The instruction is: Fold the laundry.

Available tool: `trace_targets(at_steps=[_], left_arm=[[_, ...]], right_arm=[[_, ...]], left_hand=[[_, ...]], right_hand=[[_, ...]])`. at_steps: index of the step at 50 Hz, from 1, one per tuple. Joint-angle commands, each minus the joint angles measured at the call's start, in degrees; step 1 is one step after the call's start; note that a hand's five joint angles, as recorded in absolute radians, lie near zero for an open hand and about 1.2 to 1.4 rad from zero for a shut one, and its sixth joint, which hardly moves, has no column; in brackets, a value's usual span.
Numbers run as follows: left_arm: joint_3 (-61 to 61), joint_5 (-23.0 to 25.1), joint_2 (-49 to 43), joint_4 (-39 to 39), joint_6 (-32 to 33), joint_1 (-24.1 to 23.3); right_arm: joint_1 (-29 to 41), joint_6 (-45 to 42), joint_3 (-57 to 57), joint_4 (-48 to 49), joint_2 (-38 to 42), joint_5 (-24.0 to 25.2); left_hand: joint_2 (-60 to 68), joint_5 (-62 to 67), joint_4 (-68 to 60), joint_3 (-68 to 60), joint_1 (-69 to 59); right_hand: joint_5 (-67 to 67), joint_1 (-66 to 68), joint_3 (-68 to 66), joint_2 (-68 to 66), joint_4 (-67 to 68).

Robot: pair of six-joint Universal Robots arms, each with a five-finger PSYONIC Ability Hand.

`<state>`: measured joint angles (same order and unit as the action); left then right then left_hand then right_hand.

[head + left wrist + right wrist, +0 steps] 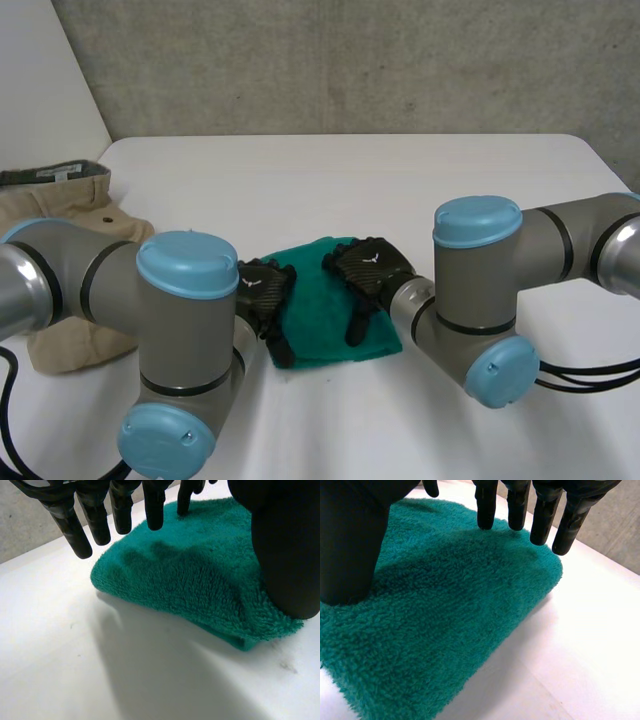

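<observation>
A folded green towel point(318, 325) lies flat on the white table point(400, 190) between my two arms. My left hand point(266, 300) hovers over its left edge, fingers straight and spread, holding nothing. In the left wrist view those fingers point(120, 510) hang just above the towel point(190, 580) and the thumb point(287, 555) stands over its corner. My right hand point(368, 278) is over the towel's right part, also open. In the right wrist view its fingers point(545, 515) point at the towel point(435, 610) near the folded edge, and the thumb point(350, 545) rests on the pile.
A beige pair of trousers point(70, 215) with a dark waistband lies at the table's left edge, partly behind my left arm. Bare white tabletop stretches behind the towel and to its right. A grey wall point(350, 60) stands behind the table.
</observation>
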<state>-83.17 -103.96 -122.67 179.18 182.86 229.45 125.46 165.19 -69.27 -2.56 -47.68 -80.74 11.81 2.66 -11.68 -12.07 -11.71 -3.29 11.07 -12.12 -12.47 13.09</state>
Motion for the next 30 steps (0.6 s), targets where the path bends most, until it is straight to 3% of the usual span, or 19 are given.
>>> trace_targets(at_steps=[1,6,12,22,26,30], left_arm=[[-0.24,0.60,6.20,0.29,-0.22,0.56],[-1.21,2.96,12.00,0.73,-0.31,1.26],[-2.70,11.57,18.25,0.90,-0.66,3.72],[-3.32,25.72,22.12,0.64,-0.83,7.41],[-3.32,29.24,22.30,0.55,-1.10,8.38],[-3.32,29.78,22.21,0.64,-1.27,8.56]], right_arm=[[-0.39,1.80,-1.91,-0.78,-7.94,-0.39],[-3.55,9.00,-6.22,-0.61,-12.43,-3.19],[-6.98,19.55,-12.37,-1.57,-16.04,-6.19],[-7.43,22.01,-23.53,-0.53,-17.27,-2.16],[-7.16,23.16,-25.03,2.20,-16.92,-0.04],[-6.90,26.49,-25.30,4.75,-15.17,0.40]], left_hand=[[-0.75,-1.61,0.62,1.01,0.65],[-1.59,-2.45,1.46,1.86,1.49],[-1.60,-2.45,1.46,1.86,1.49],[-1.60,-2.45,1.46,1.86,1.49],[-1.60,-2.45,1.46,1.86,1.49],[-1.43,-2.28,1.30,1.69,1.32]], right_hand=[[3.29,-1.07,2.12,2.47,-3.09],[3.29,-1.07,2.12,2.47,-3.09],[3.29,-1.07,2.12,2.47,-3.09],[3.29,-1.07,2.12,2.47,-3.09],[3.29,-1.07,2.12,2.47,-3.09],[3.29,-1.07,2.12,2.47,-3.09]])
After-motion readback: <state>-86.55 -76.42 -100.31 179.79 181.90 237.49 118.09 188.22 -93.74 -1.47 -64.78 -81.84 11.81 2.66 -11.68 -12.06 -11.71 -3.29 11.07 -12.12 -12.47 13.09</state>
